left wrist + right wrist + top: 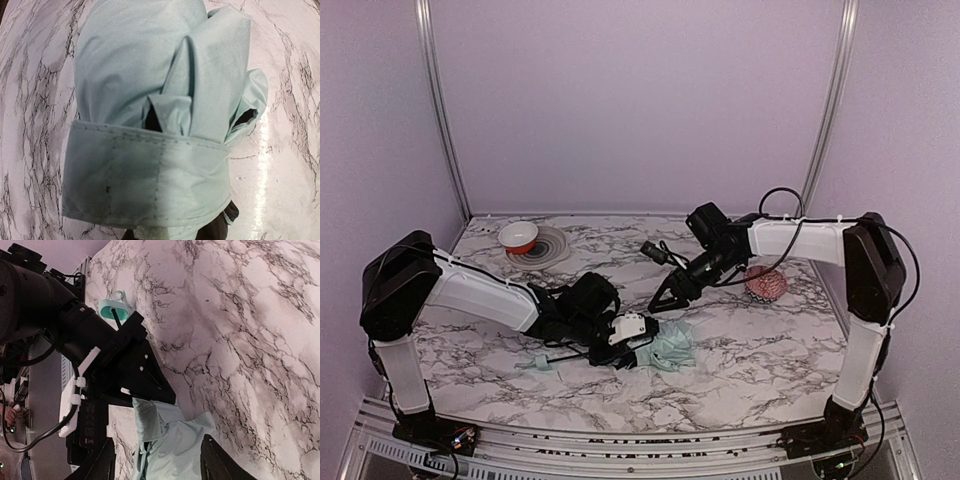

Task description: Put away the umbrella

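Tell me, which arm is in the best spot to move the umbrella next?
Probably left. The left end effector sits right on the umbrella, whose fabric fills its camera. The right end effector hangs open above, apart from it.

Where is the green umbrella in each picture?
Top view: the umbrella lies low in the middle.
Left wrist view: it fills the middle.
Right wrist view: its cloth is at the bottom middle, and its handle is at the upper left.
Shared landmark: the marble table.
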